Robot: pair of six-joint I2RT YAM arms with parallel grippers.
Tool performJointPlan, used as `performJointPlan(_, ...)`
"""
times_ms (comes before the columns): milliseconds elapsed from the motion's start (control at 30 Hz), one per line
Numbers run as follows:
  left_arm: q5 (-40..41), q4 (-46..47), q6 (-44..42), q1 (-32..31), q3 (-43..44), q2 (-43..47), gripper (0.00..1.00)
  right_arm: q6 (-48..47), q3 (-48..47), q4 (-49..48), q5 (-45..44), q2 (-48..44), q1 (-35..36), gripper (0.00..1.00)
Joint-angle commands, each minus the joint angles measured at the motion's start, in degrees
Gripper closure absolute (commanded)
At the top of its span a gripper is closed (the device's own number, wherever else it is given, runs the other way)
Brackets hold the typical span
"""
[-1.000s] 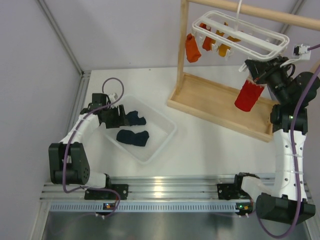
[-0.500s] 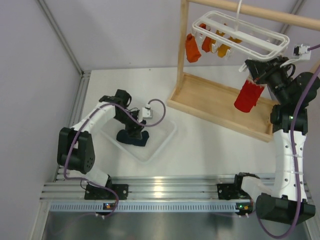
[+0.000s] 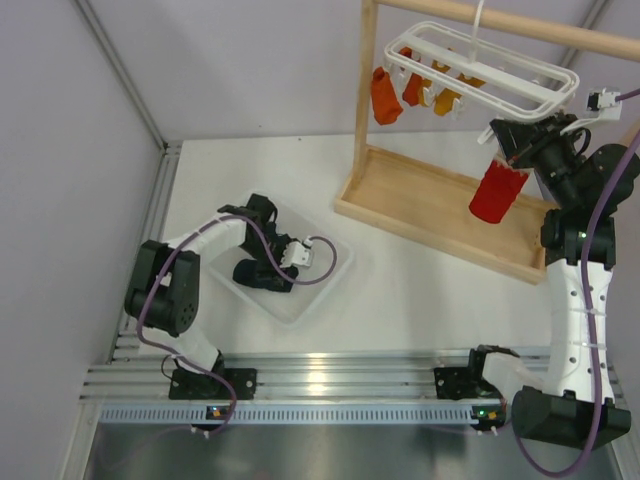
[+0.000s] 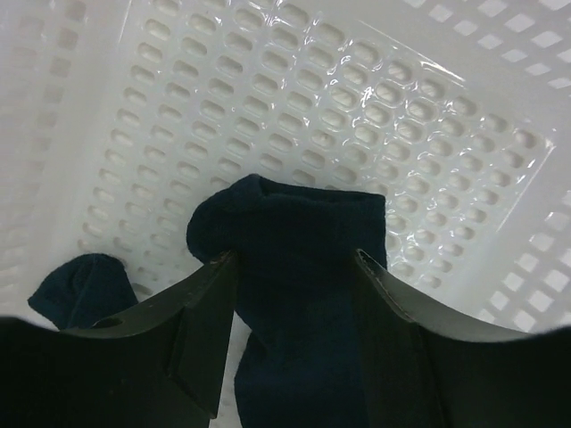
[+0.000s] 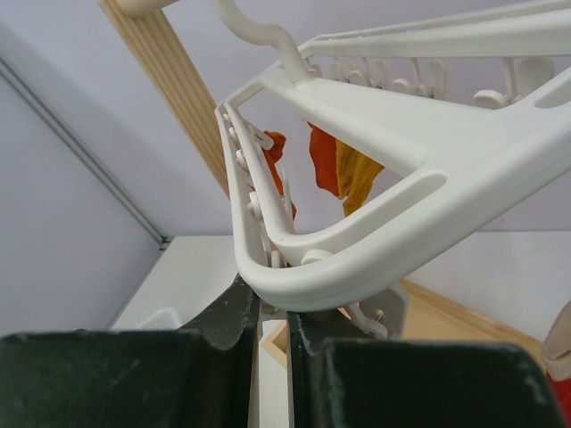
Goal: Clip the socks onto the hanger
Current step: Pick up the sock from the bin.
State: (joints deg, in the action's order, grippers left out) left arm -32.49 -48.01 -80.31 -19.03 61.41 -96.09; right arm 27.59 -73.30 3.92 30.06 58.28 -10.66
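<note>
A navy sock [image 4: 303, 232] lies flat on the floor of the white perforated basket [image 3: 325, 285]. My left gripper [image 4: 294, 259] stands open astride it, one finger at each side of the fabric. A second navy sock [image 4: 78, 283] lies bunched to the left. In the top view the left gripper [image 3: 272, 268] sits low inside the basket. The white hanger [image 3: 480, 65] hangs from the wooden rail. My right gripper [image 5: 272, 308] is shut on a small white clip just under the hanger's frame [image 5: 357, 259]. The red sock [image 3: 497, 192] dangles below that gripper [image 3: 512, 140].
Orange and yellow socks [image 3: 385, 95] hang from clips at the hanger's far left. The light wooden rack [image 3: 430, 215], with its upright post and tray base, stands between the two arms. Grey walls close in the left side and the back.
The left arm has swung from the basket's left rim across and down into the basket, over the navy sock. The right arm, the hanger and the red sock have stayed put.
</note>
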Motion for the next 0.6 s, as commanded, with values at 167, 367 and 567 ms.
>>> performJointPlan(167, 1.20, 5.73, -5.20, -2.42, -3.13, -3.13, 0.57, -0.52, -1.94, 4.60, 0.79, 0.34, 0.55, 1.00)
performJointPlan(367, -0.81, 2.93, -2.40, -2.86, 0.37, -2.44, 0.86, -0.70, -1.85, 4.78, 0.35, -0.10, 0.55, 1.00)
performJointPlan(567, -3.98, -3.40, 5.06, -2.86, 7.23, 3.71, 1.00, -0.79, -1.67, 4.08, 0.26, -0.27, 0.55, 1.00)
